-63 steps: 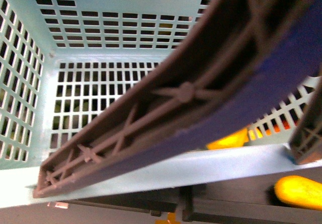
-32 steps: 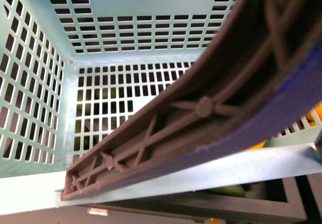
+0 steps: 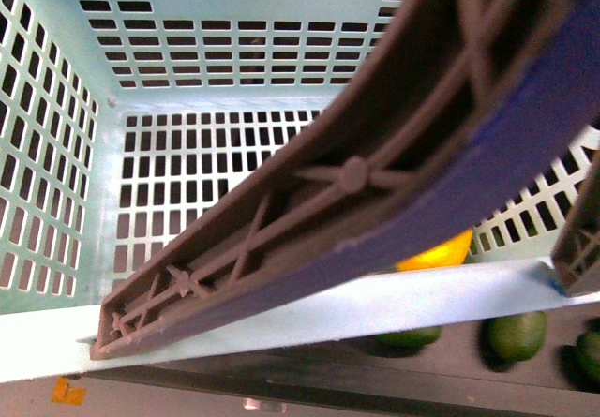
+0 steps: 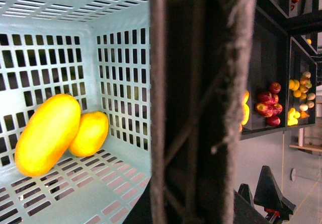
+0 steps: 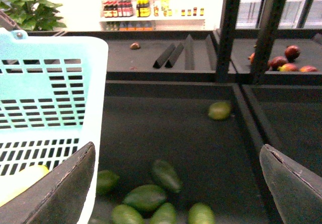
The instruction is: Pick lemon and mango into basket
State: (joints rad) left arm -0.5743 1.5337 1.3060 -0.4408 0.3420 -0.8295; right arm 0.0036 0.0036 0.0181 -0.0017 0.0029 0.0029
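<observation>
Inside the basket [image 4: 60, 12], against one slotted wall, I can see both fruits lying on the floor: the mango [image 4: 46, 135] stretched out long, and the lemon [image 4: 89, 133] tucked touching its side, on the far side of it from the lens. From how they lie, I'd judge both picks done, so the task looks as good as finished.

The basket fills most of my front camera, and one brown handle [image 3: 356, 183] stands swung up across it, blocking much of the floor. That is likely why I only catch a sliver of yellow [image 3: 437, 252] past the handle there, just inside the near rim; I cannot say from that view which fruit it is. The left wrist camera settles it, showing both whole. It also sits right against a dark ribbed bar that I take for the handle, so I suspect my left arm is carrying or steadying the basket by it, but its fingers are out of sight and I cannot tell whether they are closed.

The right gripper [image 5: 176, 183] is plainly spread wide with nothing between its pads, hanging beside the basket's outer wall over the dark bin [image 5: 166, 128]. Only this view gives me the bin properly: a cluster of green fruits [image 5: 146, 196] below the claw and one paler one further off near the bin's far corner. Red apples [image 5: 282, 63] lie in the next compartment beyond the basket. The front camera shows only a few green fruits under the basket's near rim.
</observation>
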